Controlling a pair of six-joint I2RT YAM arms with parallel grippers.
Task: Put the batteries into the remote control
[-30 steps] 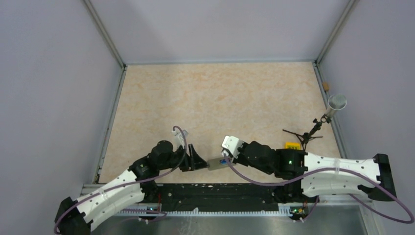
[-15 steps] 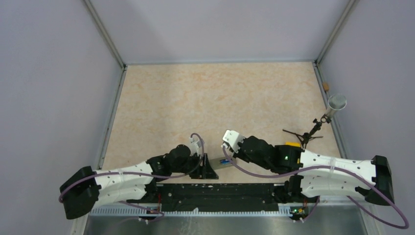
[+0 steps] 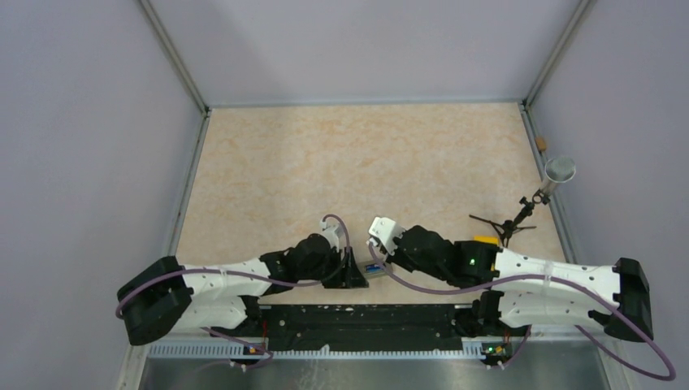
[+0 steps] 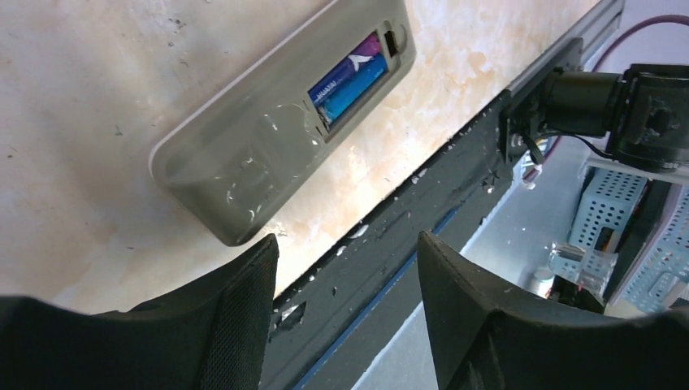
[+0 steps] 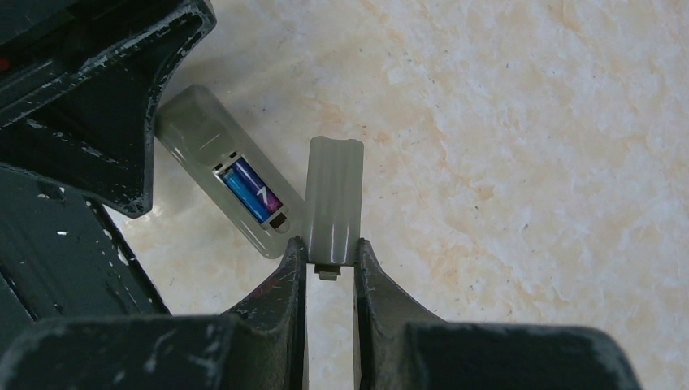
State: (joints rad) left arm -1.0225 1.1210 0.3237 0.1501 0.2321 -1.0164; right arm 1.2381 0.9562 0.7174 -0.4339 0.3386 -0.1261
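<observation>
Three pale walls [image 3: 349, 49]; marbled beige tabletop [image 3: 357, 162]

Remote control [image 4: 268, 138] back is plain grey; the batteries [image 4: 351, 79] in it are blue with purple-magenta ends and white lettering. Battery cover [image 5: 333, 199] is the same pale grey. Table [image 3: 357, 154] is beige with orange-cream marbling, left arm's shell [image 3: 215, 286] white with black joints.
</observation>
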